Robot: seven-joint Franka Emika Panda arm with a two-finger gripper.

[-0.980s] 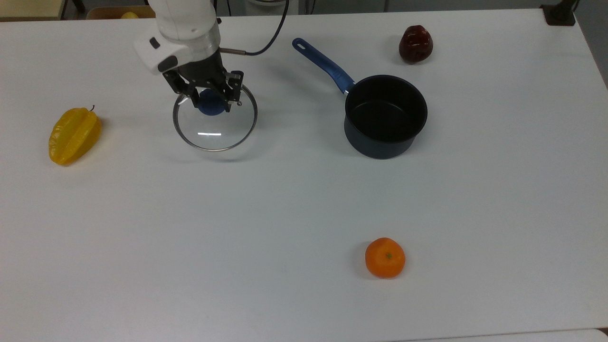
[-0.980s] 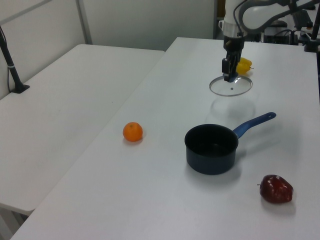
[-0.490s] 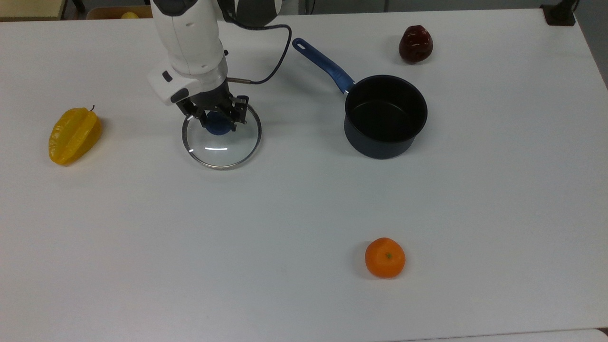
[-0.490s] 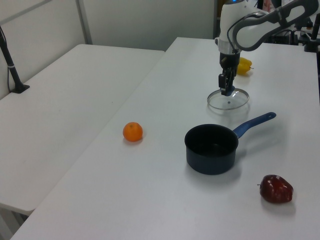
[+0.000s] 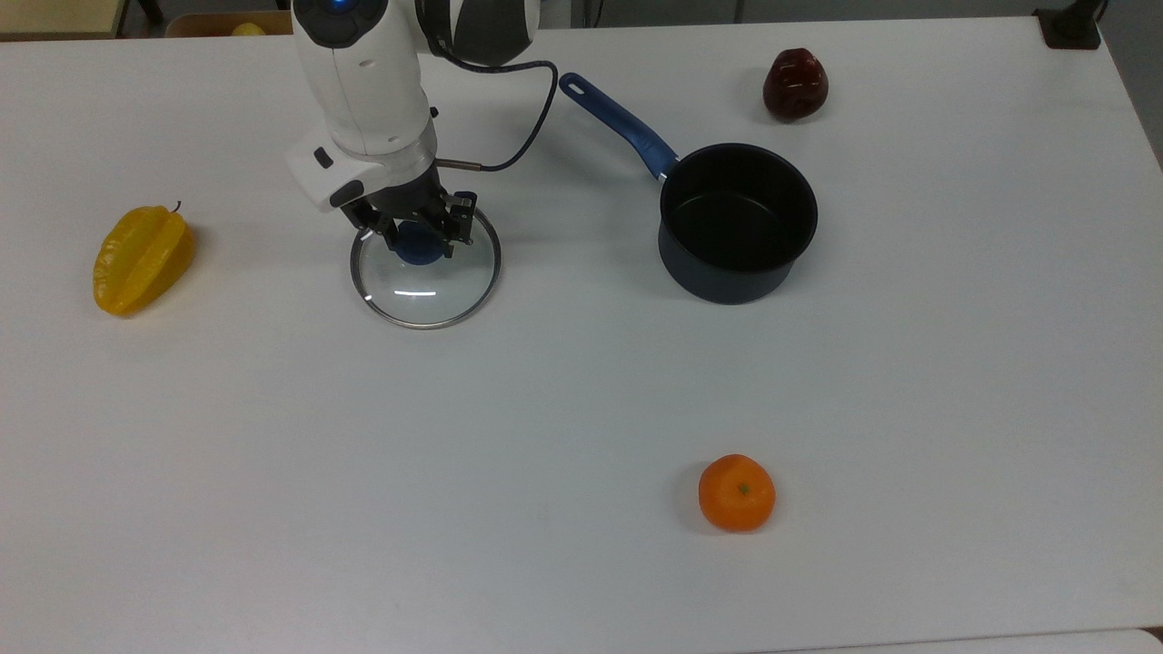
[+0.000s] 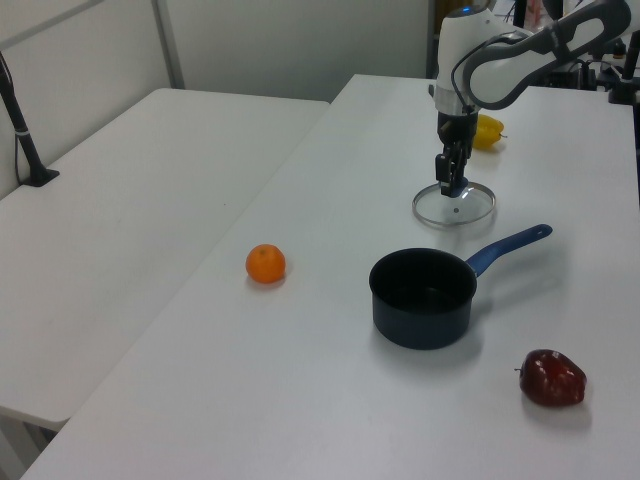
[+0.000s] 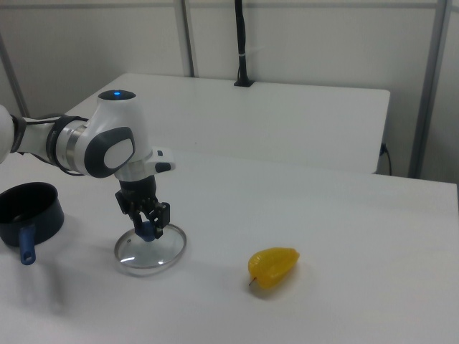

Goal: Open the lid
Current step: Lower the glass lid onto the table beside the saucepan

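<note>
A: Where was the lid (image 5: 425, 277) found?

B: It was seen lying on the white bench (image 5: 581, 381), flat or very nearly so, well apart from the dark blue saucepan (image 5: 736, 221), toward the top view's left. The pan was left uncovered, its inside dark and bare.

A: And the end effector (image 5: 416, 238)?

B: It was set straight over the lid's blue knob (image 5: 417, 247), with the fingers (image 5: 452, 227) placed on either side of it. The knob appeared to be pinched between them, so the end effector was judged closed on the knob rather than spread wide.

A: Which step was judged to be in hand?

B: The setting down. The lid was already off the pan, so the opening itself could be counted as done; only the release was not yet made.

A: What was called for next?

B: The fingers would need to be parted enough to clear the knob, then the arm raised straight up, so that the glass was not dragged or tipped by a finger caught on the knob.

A: What else was noted on the bench?

B: A yellow starfruit (image 5: 142, 259) near the lid, a dark red apple (image 5: 795, 84) beyond the pan, and an orange (image 5: 737, 492) well apart at the near side in the top view.
</note>
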